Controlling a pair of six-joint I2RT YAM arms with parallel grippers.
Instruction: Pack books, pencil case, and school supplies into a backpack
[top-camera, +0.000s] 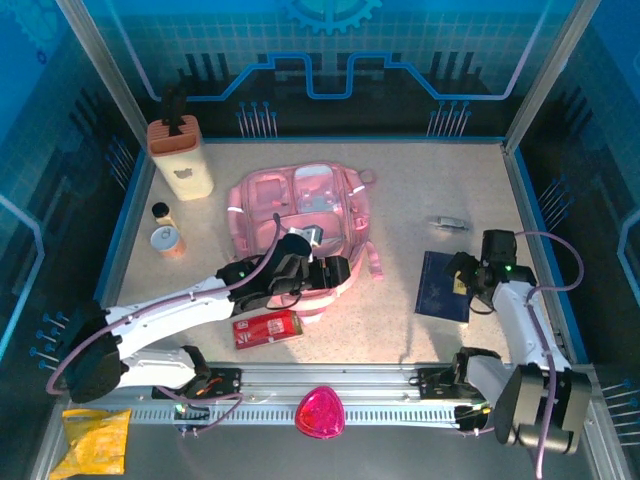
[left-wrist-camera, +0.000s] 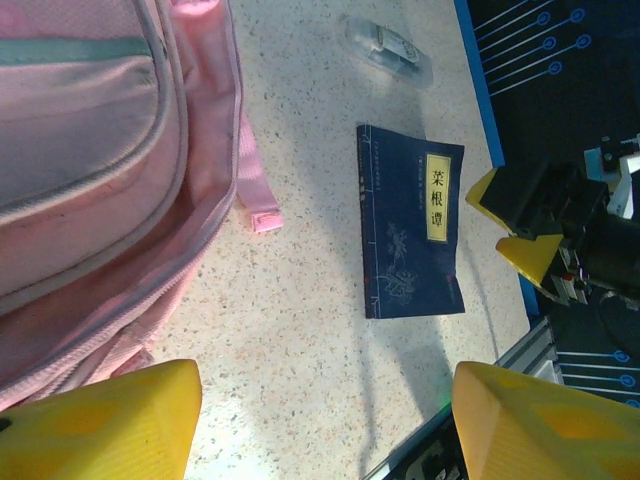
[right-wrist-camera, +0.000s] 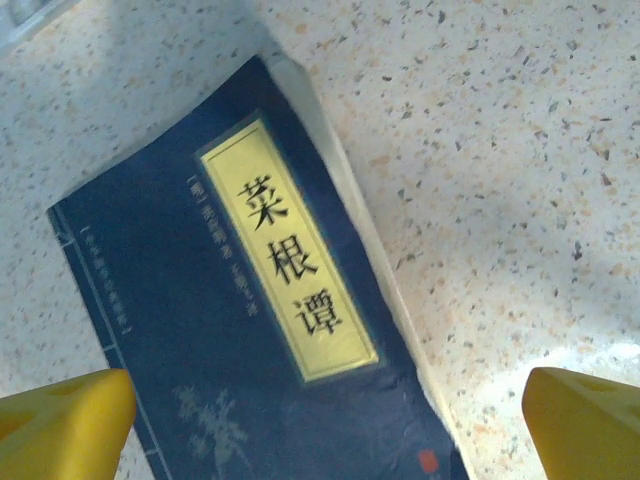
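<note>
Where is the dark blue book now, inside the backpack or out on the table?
Out: the book lies flat and closed on the table, apart from the backpack.

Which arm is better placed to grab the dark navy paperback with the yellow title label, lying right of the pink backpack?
Right. The right fingers hang open directly above the dark navy paperback; the left fingers sit beside the soft pink backpack, farther from the book.

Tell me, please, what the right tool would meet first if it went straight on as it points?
Most likely the navy book, flat on the table ahead of the right tool; depth is unclear.
</note>
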